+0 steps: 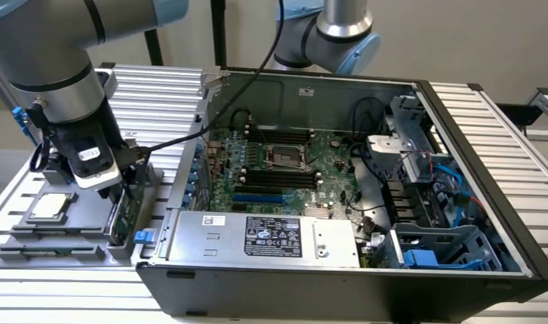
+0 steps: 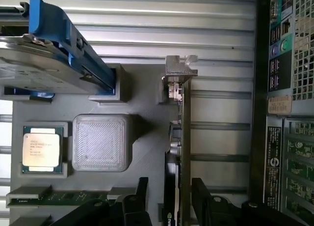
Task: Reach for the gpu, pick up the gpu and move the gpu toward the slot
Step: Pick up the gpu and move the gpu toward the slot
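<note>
The thin, flat green circuit-board gpu [image 2: 185, 132], with its silver metal bracket [image 2: 179, 69] at the far end, stands on edge in a groove of the grey moulded holder tray [image 2: 147, 103]. The tray lies on the ribbed aluminium desk [image 1: 490, 115], just beside the open black computer case [image 1: 346, 283]. The hand [image 2: 170, 182] is spread, with one dark finger [image 2: 141, 194] on each side of the card's upper edge. Neither pad appears to press the board yet, so I judge this to be the very end of the reach. To do it well, the fingers should be centred across the card's thickness and set low enough to bear on bare board rather than on components, clear of the bracket end. The squeeze should be square, so the card does not tip in its groove. The finger on the case side looks nearer the card than the other, so a slight sideways correction may help. In the exterior view the arm stands at the exterior view's left, its wrist vertical. The hand [image 1: 115, 192] points straight down over the tray, well apart from the blue slot [image 1: 256, 199] on the green motherboard [image 1: 328, 155].
</note>
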Motion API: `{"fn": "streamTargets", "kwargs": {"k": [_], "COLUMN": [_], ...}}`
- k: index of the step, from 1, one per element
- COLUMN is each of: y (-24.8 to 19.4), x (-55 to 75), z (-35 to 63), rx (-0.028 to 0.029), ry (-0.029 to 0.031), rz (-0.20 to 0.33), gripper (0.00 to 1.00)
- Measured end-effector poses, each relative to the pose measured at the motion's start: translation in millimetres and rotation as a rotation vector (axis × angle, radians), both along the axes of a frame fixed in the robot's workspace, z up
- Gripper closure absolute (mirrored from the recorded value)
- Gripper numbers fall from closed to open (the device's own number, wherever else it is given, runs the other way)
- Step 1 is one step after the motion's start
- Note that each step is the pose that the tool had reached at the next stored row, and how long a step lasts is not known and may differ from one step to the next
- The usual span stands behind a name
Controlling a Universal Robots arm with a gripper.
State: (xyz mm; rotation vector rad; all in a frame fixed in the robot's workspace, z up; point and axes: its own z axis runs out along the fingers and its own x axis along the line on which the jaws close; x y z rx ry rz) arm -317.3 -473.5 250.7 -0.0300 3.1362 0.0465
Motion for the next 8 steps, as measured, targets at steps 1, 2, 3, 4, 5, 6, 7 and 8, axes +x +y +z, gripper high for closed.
{"fn": "streamTargets", "kwargs": {"k": [1,2,3,4,5,6,7,8], "y": [0.0,0.0,0.0,0.0,0.0,0.0,0.0,0.0], "x": [0.0,0.0,0.0,0.0,0.0,0.0,0.0,0.0], "z": [-1.8,-3.6,-5.4,-7.3,-9.0,-10.2,-10.7,-10.6], "rx": [-0.0001,-0.0002,-0.0003,-0.0003,-0.0005,-0.0007,-0.0008,-0.0009], "ry": [-0.0007,-0.0013,-0.0019,-0.0026,-0.0032,-0.0037,-0.0037,-0.0036], "rz": [0.000,0.000,0.000,0.000,0.000,0.000,0.000,0.000], "gripper": [0.52,0.52,0.52,0.52,0.52,0.52,0.52,0.52]}}
